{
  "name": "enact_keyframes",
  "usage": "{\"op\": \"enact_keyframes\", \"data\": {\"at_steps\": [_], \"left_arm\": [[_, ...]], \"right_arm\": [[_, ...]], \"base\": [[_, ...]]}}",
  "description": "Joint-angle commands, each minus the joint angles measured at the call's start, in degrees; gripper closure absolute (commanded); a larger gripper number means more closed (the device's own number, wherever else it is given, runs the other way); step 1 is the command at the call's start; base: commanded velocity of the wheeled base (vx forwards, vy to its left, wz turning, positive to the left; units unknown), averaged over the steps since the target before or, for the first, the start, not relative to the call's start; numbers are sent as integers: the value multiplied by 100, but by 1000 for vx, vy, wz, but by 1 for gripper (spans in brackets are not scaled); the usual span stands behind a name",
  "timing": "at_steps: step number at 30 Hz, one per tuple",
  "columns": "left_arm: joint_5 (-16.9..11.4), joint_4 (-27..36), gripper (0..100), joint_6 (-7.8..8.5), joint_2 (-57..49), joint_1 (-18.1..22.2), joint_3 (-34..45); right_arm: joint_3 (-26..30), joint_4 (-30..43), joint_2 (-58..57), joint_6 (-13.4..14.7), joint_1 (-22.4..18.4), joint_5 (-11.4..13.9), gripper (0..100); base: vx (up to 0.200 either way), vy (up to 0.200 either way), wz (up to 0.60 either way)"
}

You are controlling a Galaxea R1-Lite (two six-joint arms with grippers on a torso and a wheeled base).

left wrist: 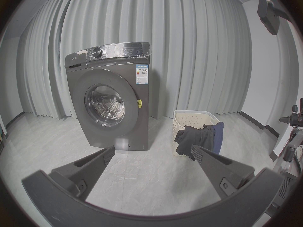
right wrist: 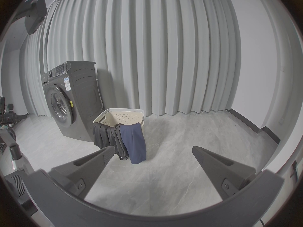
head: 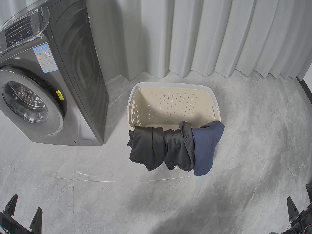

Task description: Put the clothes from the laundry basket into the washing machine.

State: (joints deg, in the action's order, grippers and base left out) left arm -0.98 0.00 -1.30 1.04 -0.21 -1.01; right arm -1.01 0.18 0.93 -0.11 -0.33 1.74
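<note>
A cream laundry basket (head: 172, 87) stands on the floor right of the washing machine (head: 81, 82), whose round door (head: 29, 103) is closed. Over the basket's near rim hang dark grey clothes (head: 162, 147) and a blue garment (head: 206, 147). The basket (left wrist: 192, 117), the dark clothes (left wrist: 195, 137) and the machine (left wrist: 109, 98) also appear in the left wrist view. My left gripper (head: 22, 212) sits low at the near left, open and holding nothing. At the near right, my right gripper (head: 300, 202) is open too, well short of the basket (right wrist: 121, 115) and blue garment (right wrist: 134, 141).
Grey curtains (head: 201, 26) line the wall behind the basket and machine. Pale tiled floor (head: 146, 199) stretches between the grippers and the basket. A dark skirting board (head: 305, 85) runs at the far right.
</note>
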Motion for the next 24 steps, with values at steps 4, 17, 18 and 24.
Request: {"op": "enact_keyframes", "data": {"at_steps": [4, 17, 18, 24], "left_arm": [[1, 0, 0, -10, -86, 3, 92], [1, 0, 0, -10, -86, -6, 92], [1, 0, 0, -10, -86, -6, 92], [1, 0, 0, -10, -86, -6, 92]], "right_arm": [[92, -1, -93, 2, -2, 1, 0], [92, -1, -93, -7, -2, 1, 0], [92, -1, -93, -7, -2, 1, 0], [92, -1, -93, 2, -2, 1, 0]], "base": [[200, 0, 0], [123, 0, 0], [0, 0, 0], [0, -100, 0]]}}
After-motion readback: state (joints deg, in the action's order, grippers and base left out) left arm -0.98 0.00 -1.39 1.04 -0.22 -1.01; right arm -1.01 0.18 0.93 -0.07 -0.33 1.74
